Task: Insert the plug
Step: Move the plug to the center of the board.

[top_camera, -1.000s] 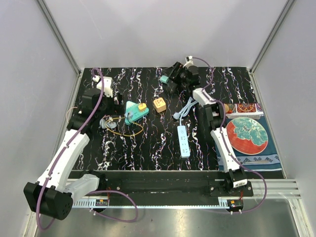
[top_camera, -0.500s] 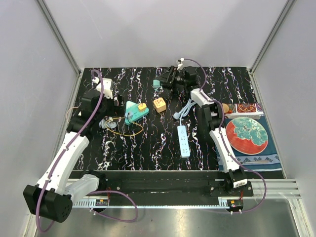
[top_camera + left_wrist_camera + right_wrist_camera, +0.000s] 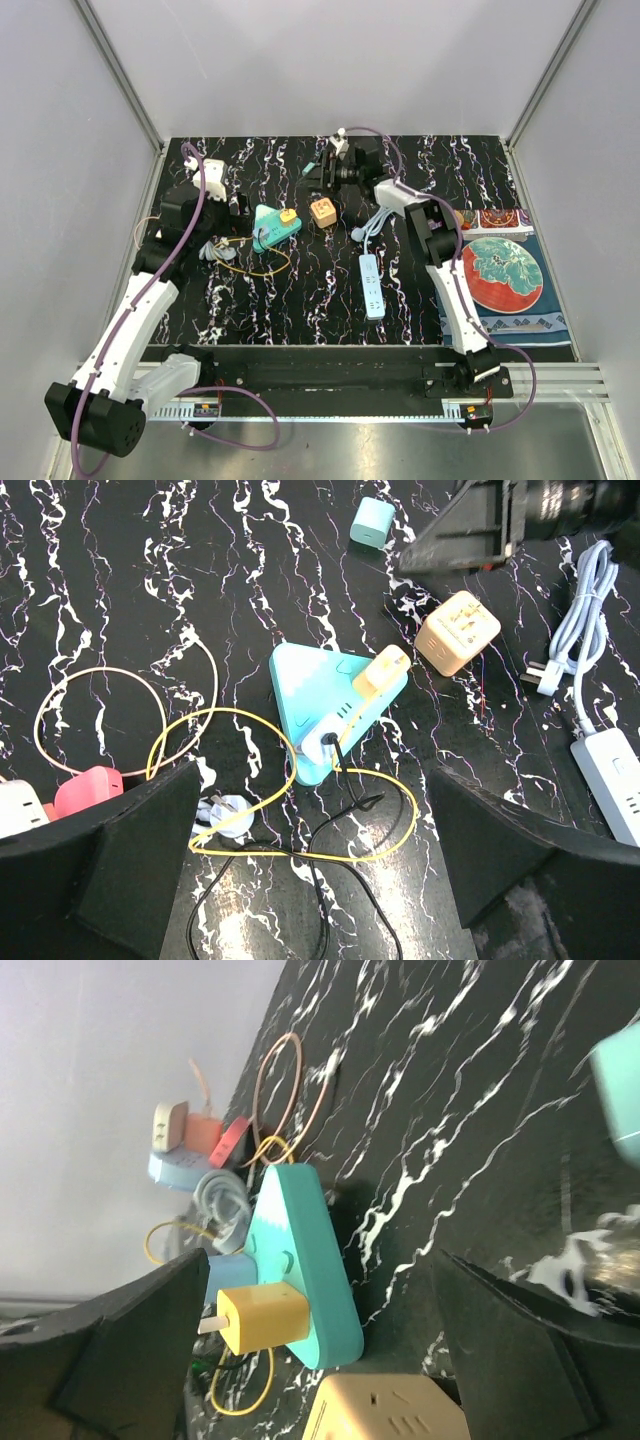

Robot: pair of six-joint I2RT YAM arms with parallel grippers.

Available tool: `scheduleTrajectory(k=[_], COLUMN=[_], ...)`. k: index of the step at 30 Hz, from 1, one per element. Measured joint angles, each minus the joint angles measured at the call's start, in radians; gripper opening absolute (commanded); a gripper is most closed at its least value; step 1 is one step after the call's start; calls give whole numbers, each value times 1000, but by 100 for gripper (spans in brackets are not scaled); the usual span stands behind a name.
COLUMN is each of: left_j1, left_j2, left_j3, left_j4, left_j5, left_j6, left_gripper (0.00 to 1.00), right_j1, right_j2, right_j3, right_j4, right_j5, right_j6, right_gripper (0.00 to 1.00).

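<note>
R gripper (image 3: 325, 172): jaws wide, empty, far side, just right of small teal plug (image 3: 375, 522); prob. lining up to grab it.
L gripper (image 3: 312, 780): wide, empty, above triangular socket block (image 3: 325, 700); prob. to steady it.
Block: yellow plug (image 3: 382, 670) occupies one face.

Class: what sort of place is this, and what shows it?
Probably a lab robot test cell: grey panel walls close it in, the left arm and right arm are bolted to a rail, and a white power strip and teal triangular socket lie on a black marbled mat.
</note>
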Motion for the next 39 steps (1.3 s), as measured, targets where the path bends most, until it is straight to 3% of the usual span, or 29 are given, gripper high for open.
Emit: scheduleTrajectory(k=[7,13,22,39], left_j1=[0,0,0,0], left_j2=[-2,-2,-2,-8], left_j3=[-2,-2,-2,-3], left_j4=[3,2,2,2], left_j5=[0,-1,0,3], left_j6=[0,1,3,3], left_gripper=[99,99,99,99], right_j1=[-38,-51,-48,-15], right_j2=[-109,16,217,280], right_j3=[-27,124,302,486], right_j4=[-2,65,81,-40], right_j5=[242,355,416,417], right_j6=[-141,-129,-71,-13], right_gripper=[99,99,100,99])
